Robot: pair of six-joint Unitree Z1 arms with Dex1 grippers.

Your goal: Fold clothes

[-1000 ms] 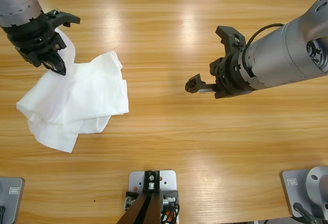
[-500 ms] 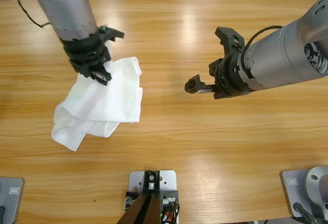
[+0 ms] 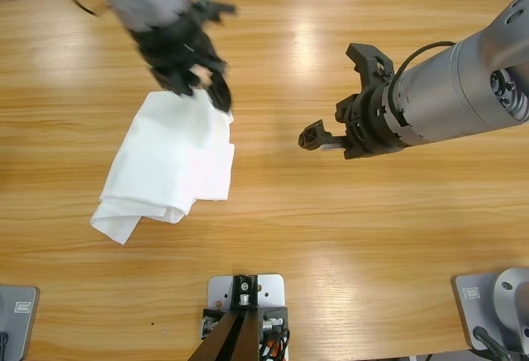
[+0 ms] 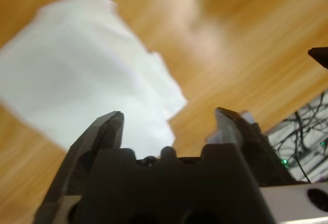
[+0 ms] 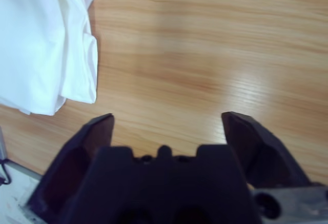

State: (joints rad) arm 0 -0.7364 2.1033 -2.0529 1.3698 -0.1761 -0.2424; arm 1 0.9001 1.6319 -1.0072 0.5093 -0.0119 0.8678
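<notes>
High view: white T-shirt (image 3: 169,163) lies loosely folded on the wooden table (image 3: 273,237), left of centre. Left gripper (image 3: 202,80) hangs above its upper corner, jaws spread, holding nothing. Right gripper (image 3: 343,101) gapes empty, well apart.

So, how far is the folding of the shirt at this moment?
Done: the white T-shirt lies on the table as a folded bundle, though its lower left corner looks loose and uneven. In hand: nothing; the left gripper is open above the bundle's upper right corner, and the right gripper is open, well apart from the cloth. Left: probably tidying the bundle, perhaps one more fold.
</notes>
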